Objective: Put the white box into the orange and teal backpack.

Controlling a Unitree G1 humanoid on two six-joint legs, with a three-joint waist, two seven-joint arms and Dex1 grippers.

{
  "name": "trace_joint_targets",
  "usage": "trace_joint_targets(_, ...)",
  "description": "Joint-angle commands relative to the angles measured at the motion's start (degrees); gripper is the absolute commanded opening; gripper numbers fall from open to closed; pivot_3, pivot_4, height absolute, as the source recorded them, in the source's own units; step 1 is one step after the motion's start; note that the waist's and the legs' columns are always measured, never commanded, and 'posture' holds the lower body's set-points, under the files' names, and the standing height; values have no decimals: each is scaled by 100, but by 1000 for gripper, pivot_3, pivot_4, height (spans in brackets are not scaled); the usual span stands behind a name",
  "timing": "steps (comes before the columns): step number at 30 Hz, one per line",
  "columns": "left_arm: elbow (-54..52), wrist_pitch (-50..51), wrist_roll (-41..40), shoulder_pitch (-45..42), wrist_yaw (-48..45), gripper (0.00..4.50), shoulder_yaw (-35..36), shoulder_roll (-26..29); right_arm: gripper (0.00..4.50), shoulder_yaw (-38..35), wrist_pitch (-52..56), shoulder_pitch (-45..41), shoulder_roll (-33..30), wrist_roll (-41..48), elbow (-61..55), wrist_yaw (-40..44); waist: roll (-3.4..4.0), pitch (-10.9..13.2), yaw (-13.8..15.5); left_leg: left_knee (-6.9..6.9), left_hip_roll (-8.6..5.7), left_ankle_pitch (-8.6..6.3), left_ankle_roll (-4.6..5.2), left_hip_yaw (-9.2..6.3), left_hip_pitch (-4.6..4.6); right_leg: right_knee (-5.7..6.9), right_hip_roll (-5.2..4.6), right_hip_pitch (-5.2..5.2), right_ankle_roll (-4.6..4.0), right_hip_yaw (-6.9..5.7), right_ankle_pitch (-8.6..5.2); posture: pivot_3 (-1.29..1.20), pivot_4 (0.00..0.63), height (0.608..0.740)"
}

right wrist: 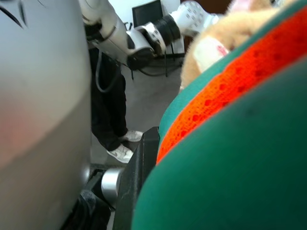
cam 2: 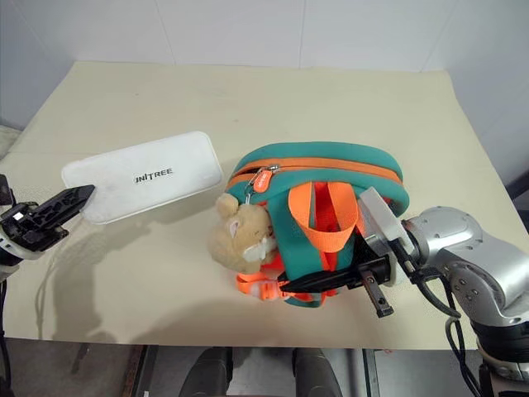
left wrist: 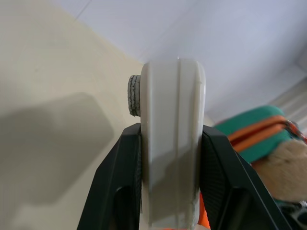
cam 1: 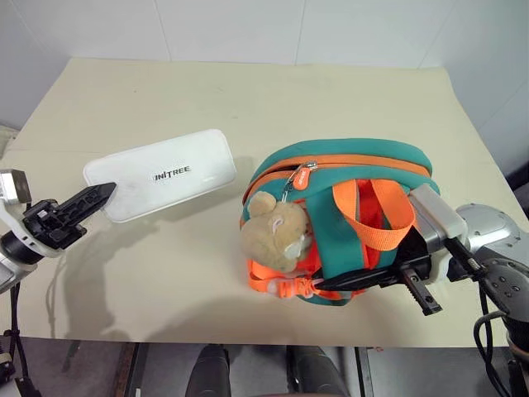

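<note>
White tiled wall at the back, and a pale cream counter (cam 1: 248,99) spreads out in front of it. Over on the left side, the left hand (cam 1: 106,194) comes in low from the counter's edge, its two black fingers (left wrist: 120,187) clamped on the short end of the white box (cam 1: 161,173), one on each flat face, as the left wrist view shows head-on. That box is held up off the surface, tilted, casting a shadow on the counter beneath, dark UNITREE lettering facing up, its far end reaching toward the middle. Just beside that end, apart from it, sits the orange and teal backpack (cam 1: 347,161), standing on the counter right of centre: teal top arch with an orange zipper band running across it, an orange zipper pull (cam 1: 303,177) hanging at its left end, orange straps (cam 1: 384,207) looping down the front. A tan plush bear (cam 1: 277,231) rests against the backpack's left front, with orange webbing and a clip (cam 1: 273,284) trailing under it. On the right side now, the right hand (cam 1: 364,281) reaches across from the right edge, fingers clenched on the backpack's teal shoulder strap, pressed right into the teal and orange fabric. The right wrist view also catches a person's legs and white shoes (right wrist: 120,148) on the floor beyond.
</note>
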Motion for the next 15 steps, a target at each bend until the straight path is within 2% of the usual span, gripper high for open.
trace_joint_targets(1, -574, -503, -64, 177, -478, 1247, 494, 46, 0, 38, -173, 81, 98, -179, 314, 120, -2, -1, -15, 2, 0, 0, 0, 0, 0, 0, 0, 0, 0, 0, 0, 0, 150, 740)
trace_joint_targets(3, -756, -686, -84, 280, -501, 1247, 655, -8, 0, 95, -221, 146, 104, -282, 495, 218, -2, -1, -16, 2, 0, 0, 0, 2, 0, -2, -1, 3, 0, 1, 0, 0, 150, 740)
trace_joint_targets(15, -1354, -795, -133, 690, -1211, 1247, 1089, 547, 0, 368, -411, 83, 272, -692, 1107, 541, -2, 0, -13, 15, 0, -1, 2, 3, 5, 3, 0, 9, 1, 1, 1, 0, 150, 740)
